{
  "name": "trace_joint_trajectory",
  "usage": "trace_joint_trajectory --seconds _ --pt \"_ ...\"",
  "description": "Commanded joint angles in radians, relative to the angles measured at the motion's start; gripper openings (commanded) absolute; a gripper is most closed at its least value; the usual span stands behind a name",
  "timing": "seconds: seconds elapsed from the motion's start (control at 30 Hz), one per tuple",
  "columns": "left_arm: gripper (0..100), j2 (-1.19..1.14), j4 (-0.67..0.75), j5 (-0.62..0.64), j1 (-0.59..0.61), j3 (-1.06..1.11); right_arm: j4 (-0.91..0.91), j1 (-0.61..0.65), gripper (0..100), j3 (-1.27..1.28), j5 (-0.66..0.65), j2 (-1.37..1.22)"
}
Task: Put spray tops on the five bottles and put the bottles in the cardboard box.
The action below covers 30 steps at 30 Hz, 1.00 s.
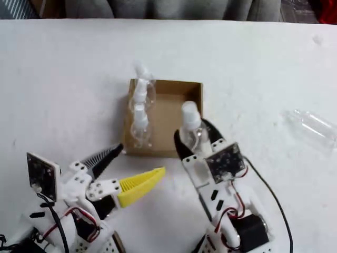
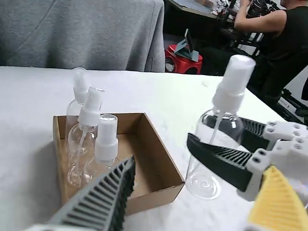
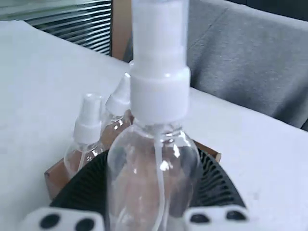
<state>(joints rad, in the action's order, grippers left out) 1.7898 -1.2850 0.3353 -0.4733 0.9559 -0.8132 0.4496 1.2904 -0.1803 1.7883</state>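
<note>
An open cardboard box (image 1: 174,105) sits mid-table, with three clear bottles with white spray tops (image 1: 140,113) standing along its left side. These bottles (image 2: 91,144) and the box (image 2: 154,163) are also in the left wrist view. My right gripper (image 1: 196,138) is shut on a fourth clear bottle with a spray top (image 1: 190,122), upright at the box's near right corner. In the left wrist view this bottle's (image 2: 219,139) base looks just outside the box. Black fingers (image 3: 216,187) hug the held bottle (image 3: 154,163). My left gripper (image 1: 139,161) stands open and holds nothing, near-left of the box.
A clear bottle without a top (image 1: 313,127) lies on its side on the white table (image 1: 63,79) far to the right. The right half of the box floor is bare. A grey fabric seat back (image 2: 82,33) stands beyond the far table edge.
</note>
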Motion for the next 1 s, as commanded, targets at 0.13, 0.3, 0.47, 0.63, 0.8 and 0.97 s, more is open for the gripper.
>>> trace_joint_trajectory --seconds 0.13,0.3,0.47,0.63,0.8,0.97 --pt "35 -0.002 0.031 -0.018 -0.038 -0.037 0.186 -0.058 1.7 -0.198 0.014 -0.091" --pt "13 -0.002 0.137 -0.021 -0.114 -0.037 0.263 -0.061 1.7 -0.371 0.014 -0.271" --pt "7 -0.001 0.296 -0.025 -0.223 0.028 0.266 -0.005 1.7 -0.588 0.014 -0.499" --pt "2 -0.001 0.615 -0.055 -0.387 0.230 0.214 0.056 1.7 -0.850 0.014 -0.759" --pt "2 -0.001 0.893 -0.110 -0.499 0.419 0.062 0.134 1.7 -1.068 0.121 -0.947" --pt "2 -0.001 0.905 -0.118 -0.503 0.437 -0.059 0.206 1.7 -1.117 0.227 -0.993"
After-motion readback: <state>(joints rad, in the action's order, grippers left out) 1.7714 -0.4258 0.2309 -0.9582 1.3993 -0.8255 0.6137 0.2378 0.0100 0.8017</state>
